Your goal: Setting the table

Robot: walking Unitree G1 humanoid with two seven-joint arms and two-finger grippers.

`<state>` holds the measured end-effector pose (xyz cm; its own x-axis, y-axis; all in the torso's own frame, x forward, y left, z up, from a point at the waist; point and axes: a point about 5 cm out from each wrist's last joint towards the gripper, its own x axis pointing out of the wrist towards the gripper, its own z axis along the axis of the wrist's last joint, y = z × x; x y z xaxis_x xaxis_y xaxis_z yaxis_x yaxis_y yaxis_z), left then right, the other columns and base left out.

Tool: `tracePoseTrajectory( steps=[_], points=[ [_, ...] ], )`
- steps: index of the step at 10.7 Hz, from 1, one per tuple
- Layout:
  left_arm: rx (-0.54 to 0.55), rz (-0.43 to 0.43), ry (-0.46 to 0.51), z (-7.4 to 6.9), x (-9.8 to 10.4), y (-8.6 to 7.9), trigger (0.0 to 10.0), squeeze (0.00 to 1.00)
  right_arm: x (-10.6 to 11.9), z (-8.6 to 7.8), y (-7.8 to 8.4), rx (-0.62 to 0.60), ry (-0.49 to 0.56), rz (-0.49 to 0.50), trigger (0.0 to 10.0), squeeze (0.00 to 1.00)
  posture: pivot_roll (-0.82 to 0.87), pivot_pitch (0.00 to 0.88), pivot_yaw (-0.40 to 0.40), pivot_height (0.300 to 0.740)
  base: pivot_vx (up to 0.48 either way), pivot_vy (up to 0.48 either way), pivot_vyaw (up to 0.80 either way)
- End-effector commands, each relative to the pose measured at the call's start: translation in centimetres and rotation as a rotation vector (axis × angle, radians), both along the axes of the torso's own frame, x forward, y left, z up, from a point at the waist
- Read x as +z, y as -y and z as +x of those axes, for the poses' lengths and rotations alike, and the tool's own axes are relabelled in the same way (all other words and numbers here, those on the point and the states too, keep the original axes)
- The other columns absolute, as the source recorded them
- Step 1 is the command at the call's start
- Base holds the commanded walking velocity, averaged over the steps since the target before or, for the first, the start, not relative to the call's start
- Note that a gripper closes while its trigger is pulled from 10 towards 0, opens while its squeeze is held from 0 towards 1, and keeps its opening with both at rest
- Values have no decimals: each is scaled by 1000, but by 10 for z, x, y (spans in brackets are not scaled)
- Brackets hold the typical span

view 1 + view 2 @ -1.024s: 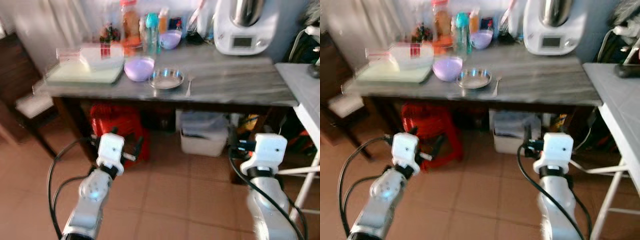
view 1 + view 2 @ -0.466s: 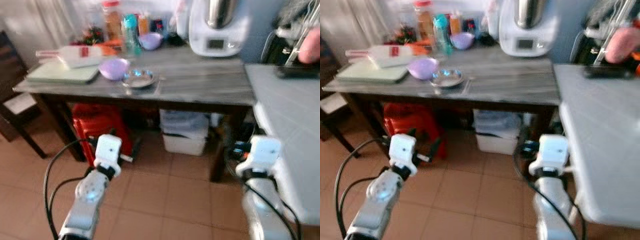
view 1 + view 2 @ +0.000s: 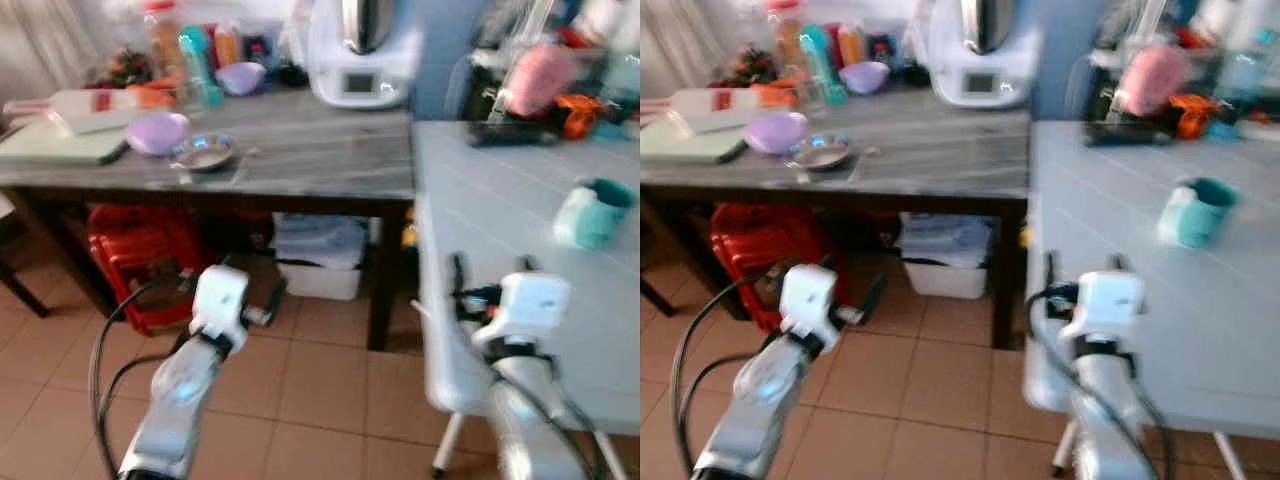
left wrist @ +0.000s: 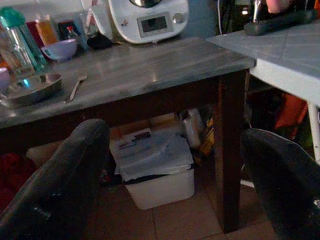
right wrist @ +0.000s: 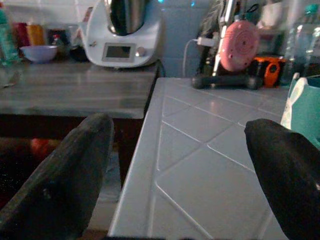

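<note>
no legible text, kitchen machine (image 4: pixel 148 20) display blurred, labels unreadable

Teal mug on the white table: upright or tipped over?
Upright. The teal mug stands on its base on the white tiled table, its open rim facing up.

You've got two tables in front of you: one dark wooden table (image 3: pixel 300 170) and one pale tiled table (image 3: pixel 520 240) butted against its end. On the wooden one, count two purple bowls, the near bowl (image 3: pixel 158 132) and the far bowl (image 3: pixel 243 77), plus one steel dish (image 3: pixel 203 152) and one fork (image 4: pixel 75 87). There's one white kitchen machine (image 3: pixel 360 55), one teal bottle (image 3: pixel 198 60) and one cutting board (image 3: pixel 55 142). Over on the tiled table, one teal mug (image 3: pixel 595 212), plus a pink item on a black base, an orange item and a clear bottle at the back. Underneath, one red stool (image 3: pixel 140 255) and one white bin (image 4: pixel 157 167). Other bottles at the back blur together, so no count there.
</note>
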<state>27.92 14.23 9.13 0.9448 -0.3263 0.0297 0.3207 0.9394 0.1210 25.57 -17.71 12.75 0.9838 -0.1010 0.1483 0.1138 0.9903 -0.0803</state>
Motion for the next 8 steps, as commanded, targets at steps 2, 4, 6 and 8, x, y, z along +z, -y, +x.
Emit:
tracePoseTrajectory(
  steps=[2, 4, 6, 8],
  points=[
    [-4, -9, 7, 1, 3, 2, 10000, 0, 3, 0, 3, -10, 13, -8, 10000, 157, 38, 8, 105, 740, 0, -480, 0],
    [-9, -7, 6, 1, 3, 3, 10000, 0, 3, 0, 4, -11, 12, -11, 10000, 157, 37, 10, 104, 740, 0, -480, 0],
    [-16, -3, 4, 0, 3, 3, 10000, 0, 3, 0, 4, -11, 9, -15, 10000, 157, 38, 11, 103, 740, 0, -480, 0],
    [-19, 2, 0, 0, 3, 2, 10000, 0, 3, 0, 4, -11, 6, -15, 10000, 153, 40, 12, 103, 740, 0, -480, 0]
  ],
)
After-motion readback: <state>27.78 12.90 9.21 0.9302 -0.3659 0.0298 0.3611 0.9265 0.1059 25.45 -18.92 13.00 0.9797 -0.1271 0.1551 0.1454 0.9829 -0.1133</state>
